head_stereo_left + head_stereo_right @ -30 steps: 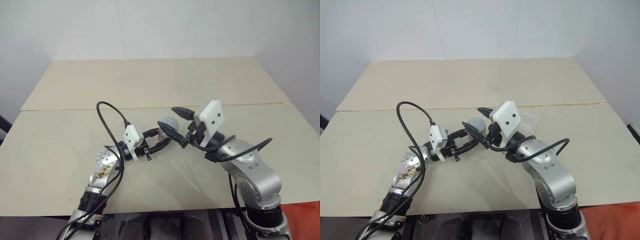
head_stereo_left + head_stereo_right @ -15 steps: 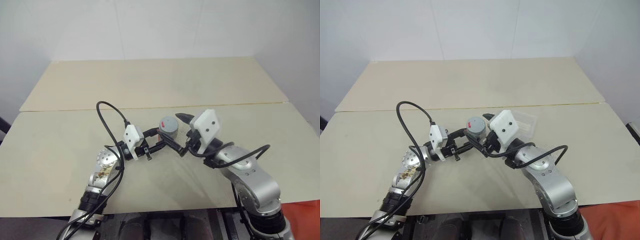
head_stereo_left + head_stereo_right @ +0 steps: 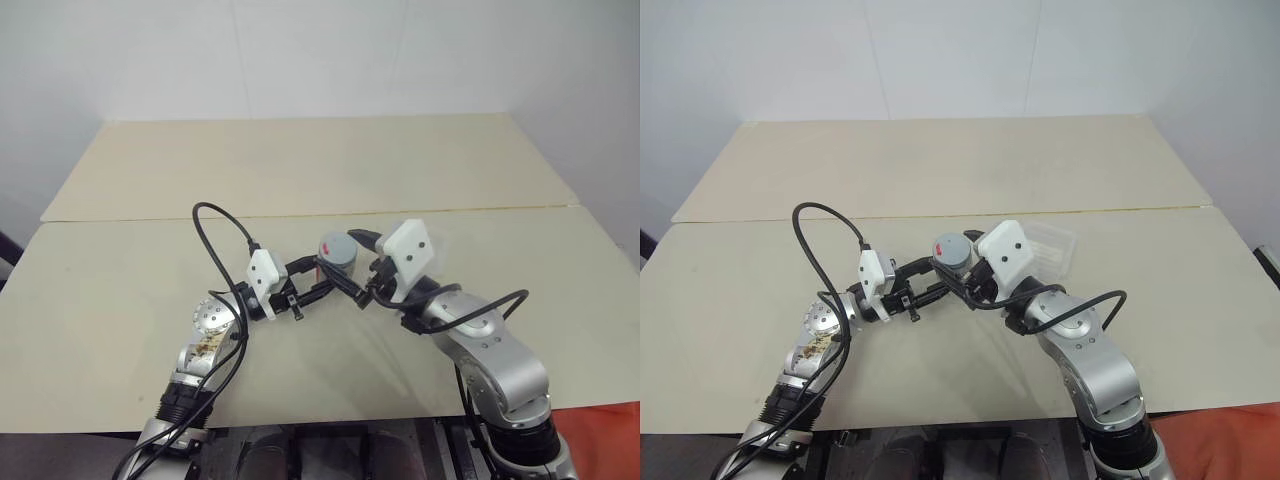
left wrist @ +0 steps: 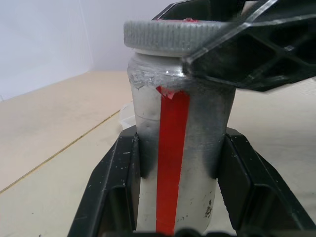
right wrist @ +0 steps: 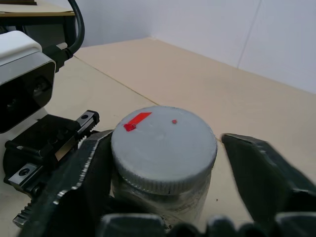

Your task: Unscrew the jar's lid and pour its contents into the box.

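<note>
Jar (image 4: 177, 163) standing upright above the tan table (image 3: 300, 170), roughly in the middle of the near half, its long axis running straight up and down. A red stripe (image 4: 170, 163) is running up its silvery side, and the grey ribbed lid (image 5: 164, 148) is sitting screwed on top, a small red mark on its flat face.

The left gripper (image 4: 177, 182) is reaching in from the robot's left, almost level, and its 2 black fingers are pressing against opposite sides of the jar's body, pinching it firmly below the lid.

The right gripper (image 5: 163, 163) is coming in from the robot's right, also near level, with the lid lying directly ahead of it between its 2 fingers. The finger on one side is lying against the lid's ribbed edge; on the other side a slim gap is showing between finger and lid — so the fingers are partly drawn in around the lid, and I cannot tell that they are gripping it yet.

The clear box (image 3: 1055, 243) is lying on the table just beyond the right wrist, on the robot's right of the jar.

The coming move seems to turn on this alignment — the right fingers straddling the lid at lid height, square to the jar's upright axis, ready to squeeze and twist.
</note>
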Tool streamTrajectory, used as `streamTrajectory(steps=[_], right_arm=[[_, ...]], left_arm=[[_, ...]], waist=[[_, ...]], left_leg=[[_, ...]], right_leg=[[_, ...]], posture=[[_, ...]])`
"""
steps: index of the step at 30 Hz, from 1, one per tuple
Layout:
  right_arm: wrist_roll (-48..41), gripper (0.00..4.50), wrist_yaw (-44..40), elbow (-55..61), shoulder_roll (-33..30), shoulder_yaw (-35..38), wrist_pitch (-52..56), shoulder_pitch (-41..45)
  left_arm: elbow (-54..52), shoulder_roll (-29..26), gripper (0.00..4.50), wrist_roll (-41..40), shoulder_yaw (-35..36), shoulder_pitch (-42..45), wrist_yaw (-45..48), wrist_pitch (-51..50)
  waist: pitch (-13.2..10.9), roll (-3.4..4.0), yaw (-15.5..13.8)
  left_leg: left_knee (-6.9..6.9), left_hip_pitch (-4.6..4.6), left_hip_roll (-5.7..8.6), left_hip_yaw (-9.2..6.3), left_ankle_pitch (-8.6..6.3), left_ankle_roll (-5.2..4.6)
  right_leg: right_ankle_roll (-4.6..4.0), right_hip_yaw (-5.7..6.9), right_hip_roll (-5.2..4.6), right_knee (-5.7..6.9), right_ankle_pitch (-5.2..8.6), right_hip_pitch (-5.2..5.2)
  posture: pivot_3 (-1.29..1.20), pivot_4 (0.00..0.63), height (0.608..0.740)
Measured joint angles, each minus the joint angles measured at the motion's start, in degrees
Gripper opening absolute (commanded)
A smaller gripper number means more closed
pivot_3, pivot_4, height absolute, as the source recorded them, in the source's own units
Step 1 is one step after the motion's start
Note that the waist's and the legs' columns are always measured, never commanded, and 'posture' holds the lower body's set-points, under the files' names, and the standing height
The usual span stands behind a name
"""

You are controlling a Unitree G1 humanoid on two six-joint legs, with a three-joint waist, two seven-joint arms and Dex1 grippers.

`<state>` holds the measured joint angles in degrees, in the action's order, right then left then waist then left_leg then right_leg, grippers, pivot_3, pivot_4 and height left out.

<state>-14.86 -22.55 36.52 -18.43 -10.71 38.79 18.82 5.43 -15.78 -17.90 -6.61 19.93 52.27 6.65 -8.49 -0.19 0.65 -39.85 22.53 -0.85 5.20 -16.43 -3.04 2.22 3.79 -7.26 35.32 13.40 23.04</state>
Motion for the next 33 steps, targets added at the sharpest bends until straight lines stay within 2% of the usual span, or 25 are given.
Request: streamTrajectory(steps=[8,20,29,33], right_arm=[[-0.07,2.93,-0.92,0.0,-0.37,0.07,-0.41,-0.13],[-10.33,2.93,-15.71,-4.27,-6.54,5.62,-2.58,1.89],[-16.92,2.93,-16.08,-4.74,-5.12,9.29,-2.76,5.04],[-16.61,2.93,-15.77,-4.55,-7.97,10.38,-2.96,4.37]], left_arm=[[0.0,-0.02,1.85,-0.02,-0.09,-0.01,0.21,0.0],[-2.54,-2.83,1.85,-2.0,-1.12,-0.65,5.92,-1.54],[-3.08,-3.48,1.85,-1.59,-3.21,-4.01,6.97,-1.9],[-3.58,-3.39,1.85,-1.52,-3.29,-3.86,6.59,-1.92]], waist=[[0.0,0.0,-0.03],[0.0,0.0,0.05],[0.0,0.0,-0.41],[0.0,0.0,-0.86]], left_leg=[[0.0,0.0,0.01,0.0,0.0,0.0],[0.0,-0.01,-0.02,0.0,-0.01,-0.02],[-0.01,0.0,-0.03,0.0,-0.02,-0.04],[-0.01,0.01,-0.03,-0.01,-0.02,-0.04]], right_leg=[[0.0,0.0,0.0,0.0,0.0,0.0],[0.0,-0.01,0.0,-0.01,0.0,0.0],[-0.01,-0.02,-0.01,-0.01,0.0,-0.01],[0.0,-0.01,-0.02,-0.01,0.0,-0.01]], posture=[[0.0,0.15,0.74],[0.0,0.15,0.74],[0.0,0.15,0.74],[0.0,0.15,0.74]])
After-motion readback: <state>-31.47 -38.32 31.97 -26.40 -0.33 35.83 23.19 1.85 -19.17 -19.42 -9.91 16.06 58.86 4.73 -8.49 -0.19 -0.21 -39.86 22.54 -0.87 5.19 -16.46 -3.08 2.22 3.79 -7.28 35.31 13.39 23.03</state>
